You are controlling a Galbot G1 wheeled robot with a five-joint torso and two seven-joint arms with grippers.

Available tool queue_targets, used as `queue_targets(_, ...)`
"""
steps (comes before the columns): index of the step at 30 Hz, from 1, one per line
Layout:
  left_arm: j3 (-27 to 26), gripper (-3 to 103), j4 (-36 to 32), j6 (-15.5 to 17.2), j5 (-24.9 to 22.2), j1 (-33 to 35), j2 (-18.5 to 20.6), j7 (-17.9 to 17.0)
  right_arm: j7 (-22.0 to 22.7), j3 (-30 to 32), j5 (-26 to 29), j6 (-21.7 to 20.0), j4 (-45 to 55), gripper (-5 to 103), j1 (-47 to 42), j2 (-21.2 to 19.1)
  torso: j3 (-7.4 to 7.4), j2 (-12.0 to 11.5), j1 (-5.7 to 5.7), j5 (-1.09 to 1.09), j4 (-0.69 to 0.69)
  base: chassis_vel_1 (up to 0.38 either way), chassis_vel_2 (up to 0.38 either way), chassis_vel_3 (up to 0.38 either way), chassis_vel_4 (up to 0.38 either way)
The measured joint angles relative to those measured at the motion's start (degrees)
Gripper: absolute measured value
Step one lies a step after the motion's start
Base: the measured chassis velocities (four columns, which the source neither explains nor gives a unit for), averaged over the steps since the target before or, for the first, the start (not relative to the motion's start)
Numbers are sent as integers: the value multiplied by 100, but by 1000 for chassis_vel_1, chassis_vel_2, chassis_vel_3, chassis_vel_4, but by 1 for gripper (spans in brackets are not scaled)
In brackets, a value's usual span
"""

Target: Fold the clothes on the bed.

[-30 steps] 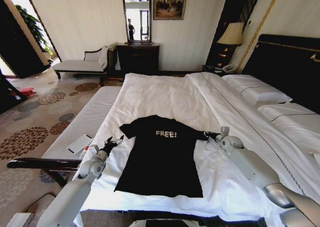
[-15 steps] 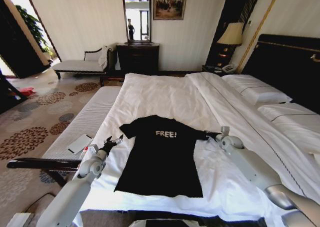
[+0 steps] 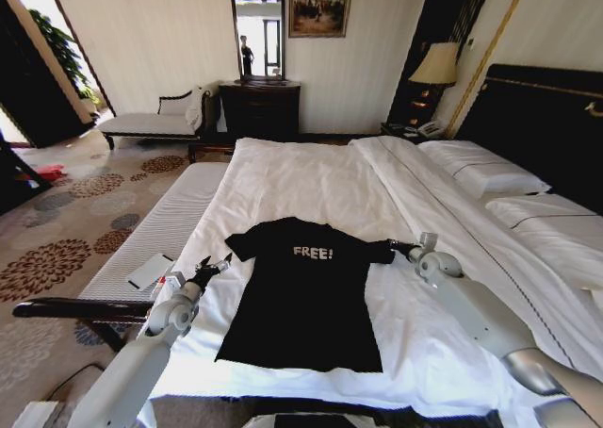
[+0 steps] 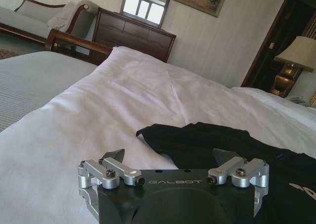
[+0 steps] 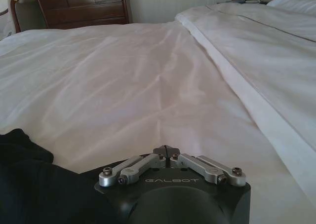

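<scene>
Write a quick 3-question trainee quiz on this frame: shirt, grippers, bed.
1. True or false: the black T-shirt lies spread flat on the bed, its "FREE!" lettering facing up.
2. Which gripper has its fingers closed together? A) left gripper B) right gripper C) both
3. Fill in: the left gripper sits beside the shirt's ____ sleeve, over the white duvet.

Key:
1. True. The shirt is unfolded, both sleeves out.
2. B. In the right wrist view the fingertips meet, next to the sleeve edge; whether they pinch cloth cannot be told. In the left wrist view the fingers stand wide apart.
3. Left.
</scene>
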Motion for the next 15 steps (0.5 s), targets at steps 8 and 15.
queue_targets(8,-27,100,-58,-1,-22,32,14,-5,-83,-50,-185,611,-131,0,62,124,0,0,0,0,0,0,0,0,0)
queue_targets(15,-80,100,-95,-3,-37,81,45,-9,9,208,-250,928,-113,0,35,261,0,0,1,0,1,0,0,0,0)
